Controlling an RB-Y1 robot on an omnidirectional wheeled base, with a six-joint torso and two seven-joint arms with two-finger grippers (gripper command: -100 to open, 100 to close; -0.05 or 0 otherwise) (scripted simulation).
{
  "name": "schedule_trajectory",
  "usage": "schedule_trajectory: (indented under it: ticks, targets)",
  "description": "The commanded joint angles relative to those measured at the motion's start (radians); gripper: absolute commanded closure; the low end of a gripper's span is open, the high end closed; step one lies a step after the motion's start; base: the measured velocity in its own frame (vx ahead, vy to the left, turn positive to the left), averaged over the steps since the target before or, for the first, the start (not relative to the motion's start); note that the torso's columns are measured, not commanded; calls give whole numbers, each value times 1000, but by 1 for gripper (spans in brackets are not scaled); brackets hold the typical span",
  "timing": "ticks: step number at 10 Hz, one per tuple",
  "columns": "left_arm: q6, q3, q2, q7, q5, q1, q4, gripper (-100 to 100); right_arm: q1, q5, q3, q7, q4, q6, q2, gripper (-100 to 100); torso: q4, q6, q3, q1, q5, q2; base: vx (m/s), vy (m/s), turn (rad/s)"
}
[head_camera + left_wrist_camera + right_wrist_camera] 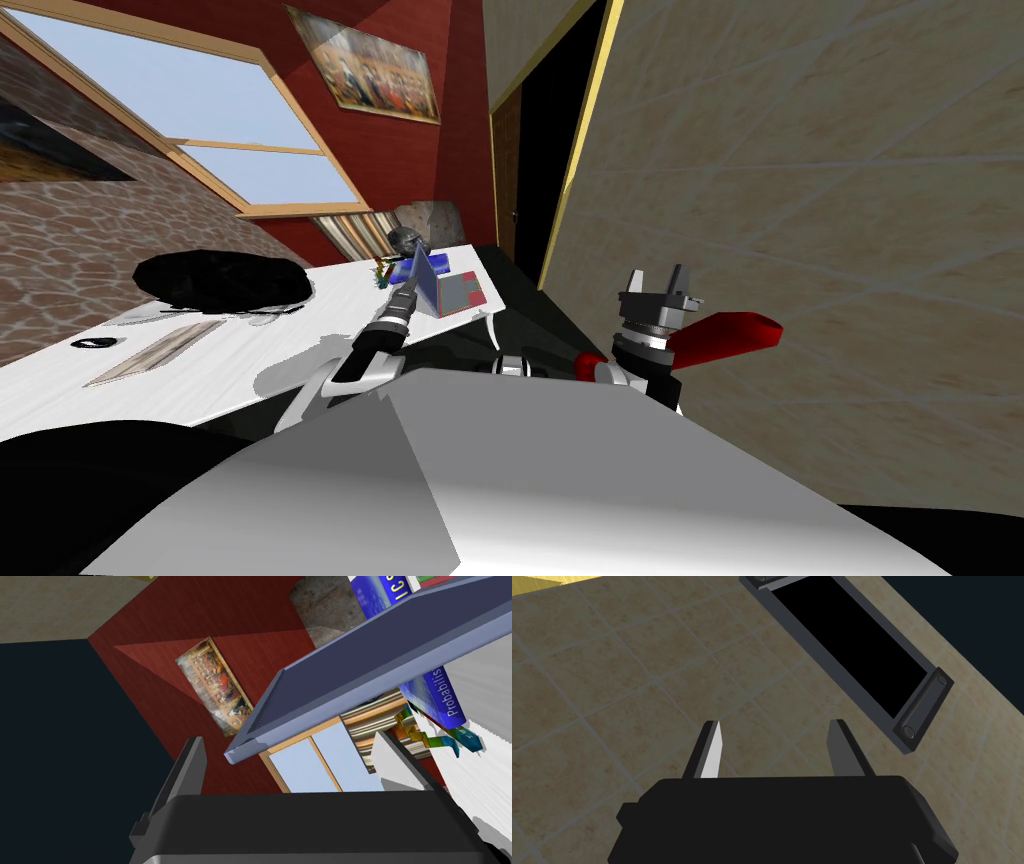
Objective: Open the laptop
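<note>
At the near right, beside the tiled wall, the right end effector [657, 273] hangs raised with its fingers apart and nothing between them, well apart from the job. Left of it, the left arm reaches out over the white worktop [250, 350] to the laptop [445, 290]. The laptop sits toward the worktop's far right end with its lid partly raised off the base, so the left arm is plainly the nearer one. Seen from that wrist, the left end effector [287, 741] is spread wide and grips nothing. The blue-grey lid [380, 656] lies just beyond the fingertips. One corner of it sits between the two fingers, closer to the dark finger [189, 768], and its long edge runs slantwise away past the pale finger [397, 763]. I judge the coming move to turn on that: the lid lies ahead of and across the fingers, so it wants pushing back about its hinge rather than pinching. Farther off, past the lid, a blue book [442, 696] shows "Probabilis" on its spine, the middle hidden by the lid, and farther along the same spine "ICS".
</note>
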Motion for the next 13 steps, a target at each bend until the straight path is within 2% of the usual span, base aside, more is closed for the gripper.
schedule_trajectory:
  ticks: [1,2,3,5,8,9,10,12,13]
  targets:
    - [11,2,2,1,1,3,-16,-100,0,0,0,0,0,0,0,0,-1,0,-2,3,1,-3,64,9,-8]
    - [15,2,2,1,1,3,-18,100,0,0,0,0,0,0,0,0,-1,0,-1,1,1,-1,9,1,5]
    - [45,10,41,-38,-32,44,-45,100,0,0,0,0,0,0,0,0,1,0,1,-2,0,1,52,-72,-66]
    - [76,18,79,-76,-64,86,-72,100,0,0,0,0,0,0,0,0,-1,2,-2,-10,-2,-4,87,-150,-42]
    - [117,28,130,-127,-107,141,-108,100,0,0,0,0,0,0,0,0,-1,2,-2,-2,0,-4,103,-130,-47]
    - [109,29,120,-116,-99,131,-103,100,0,0,0,0,0,0,0,0,-2,2,-2,-3,1,-4,50,-62,10]
    - [115,32,140,-150,-130,142,-81,100,0,0,0,0,0,0,0,0,-1,2,-1,1,1,-2,45,-73,-24]
    - [118,33,159,-181,-160,151,-57,100,0,0,0,0,0,0,0,0,-4,5,-2,-2,4,-7,45,-105,-34]
    - [120,35,178,-212,-189,160,-33,100,0,0,0,0,0,0,0,0,-7,6,-4,-4,6,-10,70,-140,-59]
